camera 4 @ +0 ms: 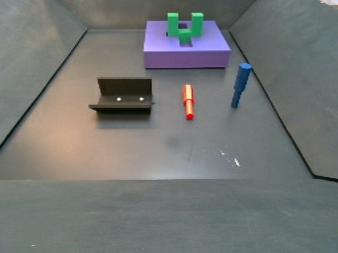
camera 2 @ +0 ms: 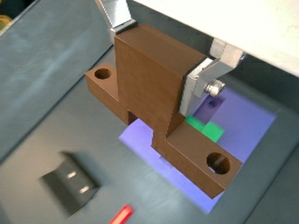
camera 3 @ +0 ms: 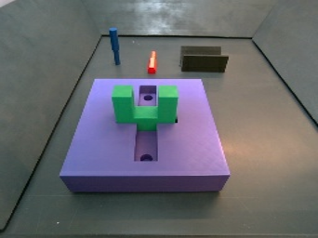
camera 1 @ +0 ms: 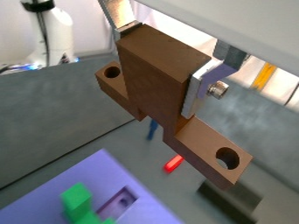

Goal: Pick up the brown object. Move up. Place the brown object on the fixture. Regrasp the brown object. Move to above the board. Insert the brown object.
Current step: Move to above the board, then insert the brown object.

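Note:
In both wrist views my gripper [camera 1: 163, 59] [camera 2: 162, 59] is shut on the brown object [camera 1: 158, 79] [camera 2: 152, 79]. Its silver fingers [camera 1: 201, 87] [camera 2: 201, 89] clamp the raised middle block. The bar's lower arms stick out on both sides, each with a round hole. It hangs in the air, over the edge of the lavender board [camera 2: 251, 122] [camera 1: 107, 171] [camera 3: 187, 139] [camera 4: 185, 57]. The dark fixture [camera 3: 204, 60] [camera 4: 126, 96] [camera 2: 73, 181] [camera 1: 230, 197] stands bare on the floor. Neither the gripper nor the brown object shows in the side views.
A green U-shaped block [camera 3: 125, 102] [camera 4: 185, 35] [camera 2: 211, 129] [camera 1: 79, 199] sits on the board over its slot. A small red bar [camera 3: 152, 62] [camera 4: 188, 101] lies on the floor beside the fixture. A blue peg [camera 3: 114, 46] [camera 4: 240, 86] stands upright nearby. Grey walls ring the floor.

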{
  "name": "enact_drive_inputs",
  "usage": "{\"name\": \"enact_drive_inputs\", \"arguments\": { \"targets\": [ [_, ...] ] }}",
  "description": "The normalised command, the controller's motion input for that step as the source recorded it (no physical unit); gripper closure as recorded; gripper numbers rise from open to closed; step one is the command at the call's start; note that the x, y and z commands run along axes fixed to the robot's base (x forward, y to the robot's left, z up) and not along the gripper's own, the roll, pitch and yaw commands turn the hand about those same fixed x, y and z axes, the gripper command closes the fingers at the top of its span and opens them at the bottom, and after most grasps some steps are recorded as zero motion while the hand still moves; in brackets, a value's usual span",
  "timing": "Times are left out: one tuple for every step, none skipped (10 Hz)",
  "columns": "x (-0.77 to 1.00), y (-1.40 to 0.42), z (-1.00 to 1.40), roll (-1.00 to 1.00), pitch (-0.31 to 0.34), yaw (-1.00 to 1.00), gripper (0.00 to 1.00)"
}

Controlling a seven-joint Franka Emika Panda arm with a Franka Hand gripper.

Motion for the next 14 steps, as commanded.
{"name": "enact_drive_inputs", "arguments": {
  "targets": [
    [-0.06, -0.03, 0.02, -1.0, 0.02, 0.02, 1.0],
    [-0.07, -0.02, 0.02, -0.94, -0.006, 0.01, 1.0],
    [-0.07, 0.0, -0.01, -0.63, -0.034, 0.01, 1.0],
    [-0.05, 0.01, 0.0, -0.37, -0.035, 0.0, 1.0],
    [-0.04, 0.01, -0.01, -0.27, -0.036, 0.0, 1.0],
    [0.02, 0.0, 0.0, 0.0, 0.0, 0.0, 1.0],
    [0.21, -0.01, 0.0, -0.03, -0.003, -0.14, 1.0],
    [-0.01, -0.1, 0.0, -0.16, -0.043, -0.12, 1.0],
    [-0.13, -0.25, -0.04, -0.19, -0.027, -0.31, 1.0],
    [-0.01, -0.24, 0.0, -0.16, 0.0, -0.53, 1.0],
    [0.03, -0.15, 0.0, -0.19, 0.0, -0.8, 1.0],
    [0.0, -0.07, 0.0, -0.15, -0.001, -0.97, 1.0],
    [0.0, -0.05, 0.0, -0.12, 0.0, -0.99, 1.0],
    [0.08, 0.04, 0.0, 0.0, 0.116, -0.83, 1.0]
  ]
}}
